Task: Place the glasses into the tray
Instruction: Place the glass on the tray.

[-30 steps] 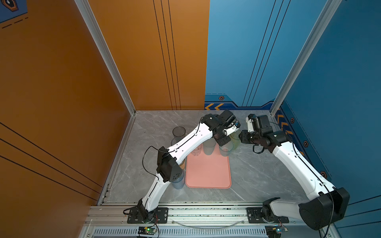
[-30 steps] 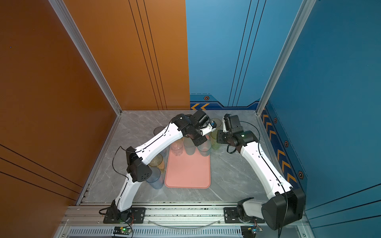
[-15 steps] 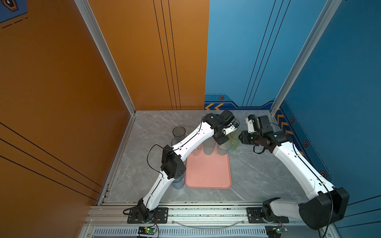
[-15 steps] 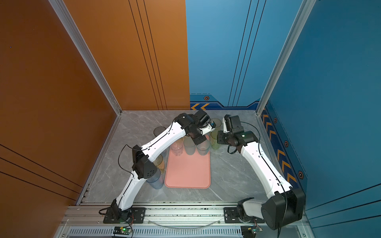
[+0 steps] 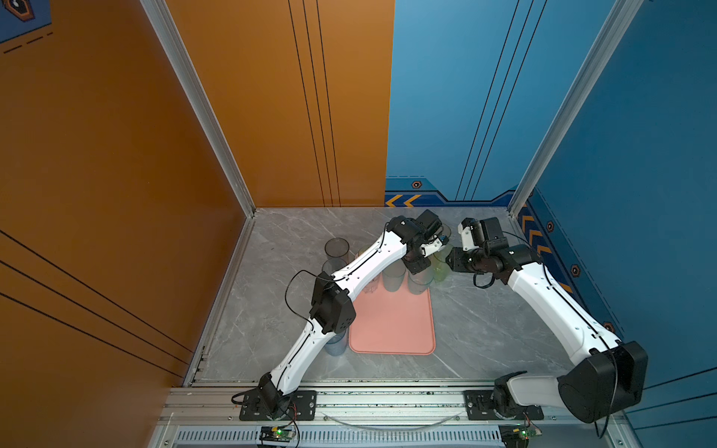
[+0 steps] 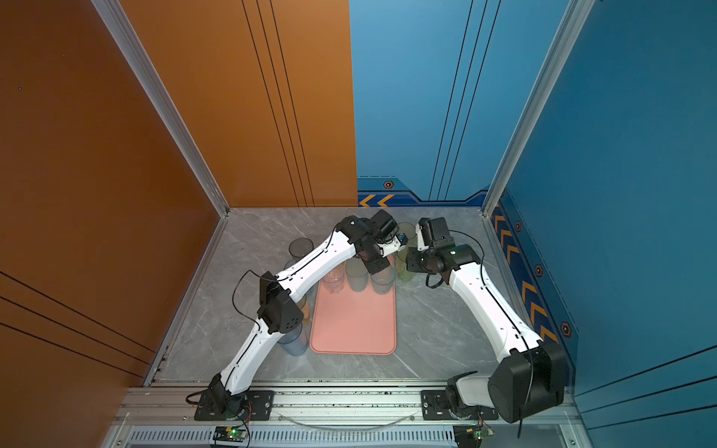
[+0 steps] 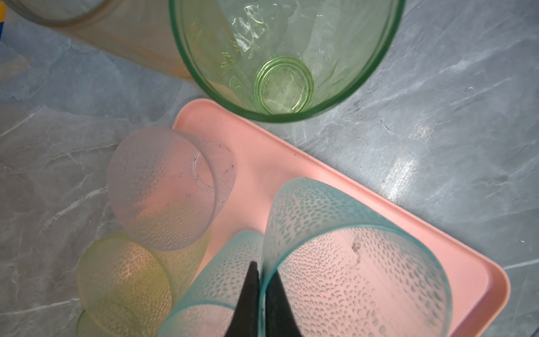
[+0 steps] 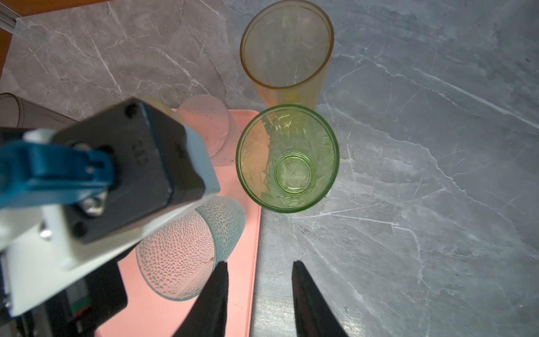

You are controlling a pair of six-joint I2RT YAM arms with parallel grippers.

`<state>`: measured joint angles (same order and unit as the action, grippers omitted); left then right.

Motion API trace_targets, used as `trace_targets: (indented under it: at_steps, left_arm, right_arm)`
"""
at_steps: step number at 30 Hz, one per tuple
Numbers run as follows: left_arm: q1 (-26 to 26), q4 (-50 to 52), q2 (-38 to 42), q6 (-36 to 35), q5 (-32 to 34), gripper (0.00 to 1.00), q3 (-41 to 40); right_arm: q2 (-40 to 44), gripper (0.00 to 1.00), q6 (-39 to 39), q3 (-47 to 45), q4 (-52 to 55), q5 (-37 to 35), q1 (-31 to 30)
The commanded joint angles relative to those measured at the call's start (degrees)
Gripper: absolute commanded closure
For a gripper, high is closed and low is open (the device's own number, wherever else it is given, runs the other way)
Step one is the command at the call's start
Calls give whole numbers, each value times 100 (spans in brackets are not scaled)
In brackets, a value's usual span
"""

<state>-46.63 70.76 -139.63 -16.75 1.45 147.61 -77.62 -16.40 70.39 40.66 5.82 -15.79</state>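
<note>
Moved: left arm's elbow has crept forward; right arm has kept its place.
Left pincer [image 7: 260,267]: pressed together on the rim wall of the teal glass [image 7: 350,262], at the far end of the tray [image 7: 277,157].
Right pincer [image 8: 258,264]: spread, empty, short of the green glass [image 8: 287,159] on the surface [image 8: 408,175] beside the tray.
Handling: probably light, thin, stiff; dimples aid grip, while the smooth green glass looks slipperier. Take the rim.

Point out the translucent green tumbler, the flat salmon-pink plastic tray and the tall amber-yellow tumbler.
green tumbler [image 8: 287,159]: right wrist view, inner wall.
tray [image 7: 262,159]: left wrist view, bare floor.
amber-yellow tumbler [image 8: 287,49]: right wrist view, inner wall.
</note>
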Motion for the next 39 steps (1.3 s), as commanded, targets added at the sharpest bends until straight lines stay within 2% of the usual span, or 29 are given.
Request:
trace_targets:
  at_steps: [1,18,29,34,39]
  left_arm:
    - [106,96,-116,-56,-22,93,201]
    - [216,96,-457,-100,-163,92,365]
    - [216,96,-479,-91,-110,85,373]
    - [212,88,-468,-56,-101,78,391]
    - [216,87,-439,-22,-100,77,436]
  right_arm:
    - [-82,64,85,-46,-120,84,41]
    - [-226,64,87,-83,-205,177,59]
    - [-272,64,93,-61,-226,244,67]
    - [-262,64,85,-64,-217,253,62]
    - [-210,63,70,-75,-217,266,67]
